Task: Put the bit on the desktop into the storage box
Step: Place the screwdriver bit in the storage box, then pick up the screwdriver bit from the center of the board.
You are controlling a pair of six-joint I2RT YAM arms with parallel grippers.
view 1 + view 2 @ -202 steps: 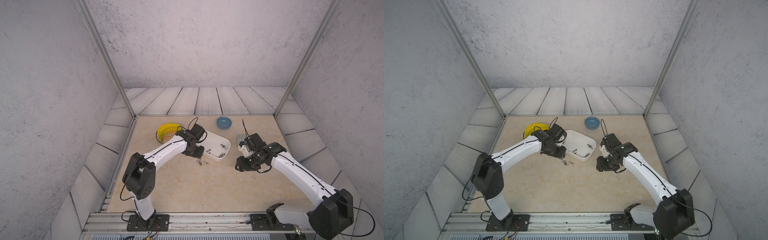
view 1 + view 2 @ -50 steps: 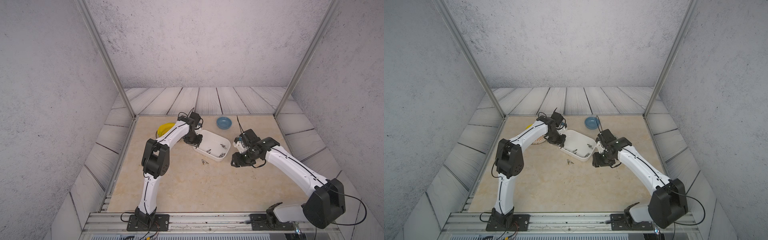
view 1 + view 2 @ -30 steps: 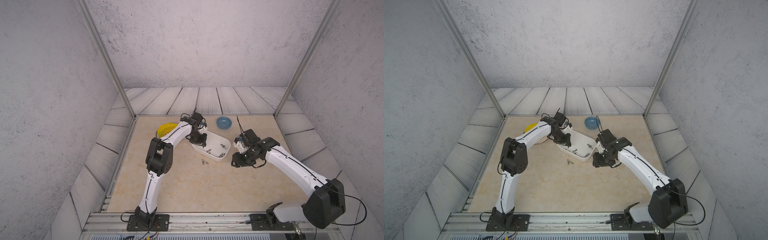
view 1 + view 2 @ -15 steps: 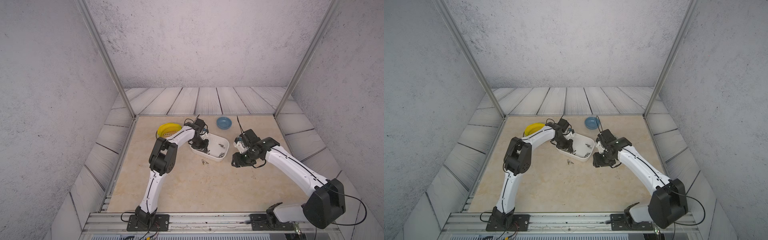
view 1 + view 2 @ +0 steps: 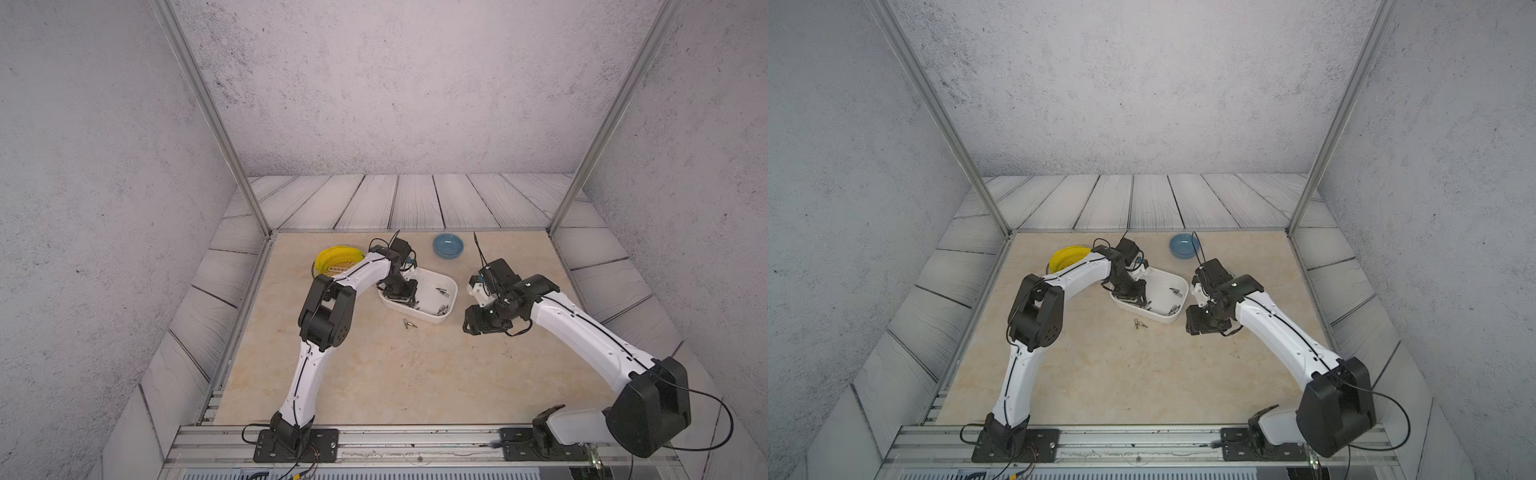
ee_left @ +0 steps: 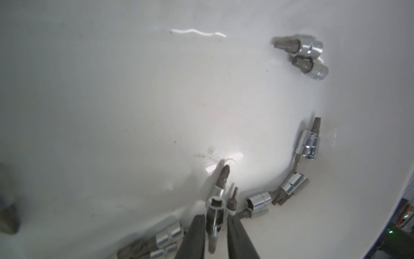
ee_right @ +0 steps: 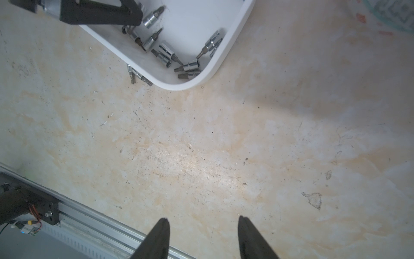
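Bits [image 5: 409, 323], two chrome ones lying against each other, rest on the counter [image 5: 395, 374] just outside the storage box [image 5: 432, 317], by the long wall that faces the robot. In the right wrist view they are partly hidden behind that wall's rim.

The storage box is a shallow white tub with rounded corners, and it holds many loose bits. A pair [image 6: 302, 56] lies side by side, a curved row [image 6: 293, 186] follows a rounded corner, and a further cluster [image 6: 165, 240] lies close to the left claw.

The left claw [image 6: 215, 217] is lowered inside the storage box. Its fingers [image 6: 195, 235] are a narrow gap apart, with one chrome socket bit [image 6: 215, 208] between them. I cannot tell whether they press on it.

The right claw [image 7: 202, 218] hangs over bare counter off the storage box's rounded end, spread wide.

Beyond the storage box, on the side away from the robot, stands a small blue bowl [image 5: 448, 245]. A yellow slotted basket [image 5: 332, 259] sits near the storage box's other end, partly covered by the left arm. The edge of a patterned bowl [image 7: 394, 15] shows in the right wrist view, apart from the storage box.
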